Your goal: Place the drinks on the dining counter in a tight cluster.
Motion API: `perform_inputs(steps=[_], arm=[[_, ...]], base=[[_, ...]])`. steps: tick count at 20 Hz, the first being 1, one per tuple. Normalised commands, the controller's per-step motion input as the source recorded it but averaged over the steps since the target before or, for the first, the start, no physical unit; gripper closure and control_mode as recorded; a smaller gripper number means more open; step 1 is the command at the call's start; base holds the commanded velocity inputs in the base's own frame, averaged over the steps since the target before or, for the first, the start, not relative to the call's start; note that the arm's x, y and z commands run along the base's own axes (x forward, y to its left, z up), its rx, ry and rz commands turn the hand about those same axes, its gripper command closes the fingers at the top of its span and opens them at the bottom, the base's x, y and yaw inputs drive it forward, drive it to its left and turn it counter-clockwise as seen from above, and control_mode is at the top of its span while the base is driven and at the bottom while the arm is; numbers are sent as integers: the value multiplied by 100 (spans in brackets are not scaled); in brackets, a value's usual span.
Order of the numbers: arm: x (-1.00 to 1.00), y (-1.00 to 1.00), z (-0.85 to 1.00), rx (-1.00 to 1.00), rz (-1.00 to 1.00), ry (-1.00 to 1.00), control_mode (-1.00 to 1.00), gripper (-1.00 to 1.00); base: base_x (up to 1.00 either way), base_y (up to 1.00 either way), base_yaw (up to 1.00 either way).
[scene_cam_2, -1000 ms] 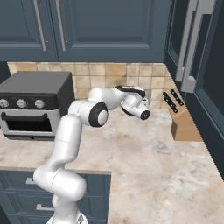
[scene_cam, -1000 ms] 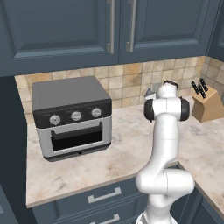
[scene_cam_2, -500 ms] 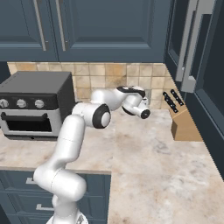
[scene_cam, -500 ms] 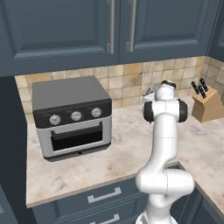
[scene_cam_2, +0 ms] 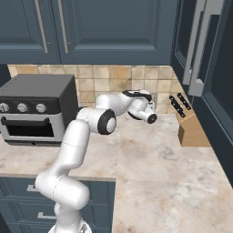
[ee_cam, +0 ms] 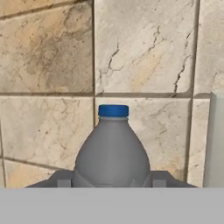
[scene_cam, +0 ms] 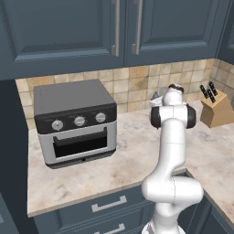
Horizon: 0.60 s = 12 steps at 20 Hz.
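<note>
Toaster oven (scene_cam: 75, 122) left on worktop (scene_cam: 114, 169); knife block (scene_cam_2: 191, 127) right by tiles.

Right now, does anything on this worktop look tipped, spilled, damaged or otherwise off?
Nothing stands out. The grey bottle stands upright with its blue cap on, between the gripper fingers against the tiled wall. The toaster oven door is closed and the knife block sits square on the worktop. No spills.

The small bottle (ee_cam: 112, 151) looks like matt grey plastic with a smooth blue cap (ee_cam: 113, 110). Behind it the backsplash tiles (ee_cam: 144, 48) are veined, stone-like, faintly cracked. The worktop (scene_cam_2: 159, 168) is polished beige marble. The toaster oven (scene_cam: 75, 122) has a matt dark top and brushed metal front. The knife block (scene_cam_2: 192, 131) is plain wood.
</note>
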Motion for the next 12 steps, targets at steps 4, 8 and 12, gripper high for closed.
perform_inputs(steps=[4,8,12], arm=[[-36,0,0,0,0,0,-100,100],[-40,0,3,1,0,0,-100,100],[-41,0,10,4,0,0,-100,100]], base=[[0,0,0],[0,0,0],[0,0,0]])
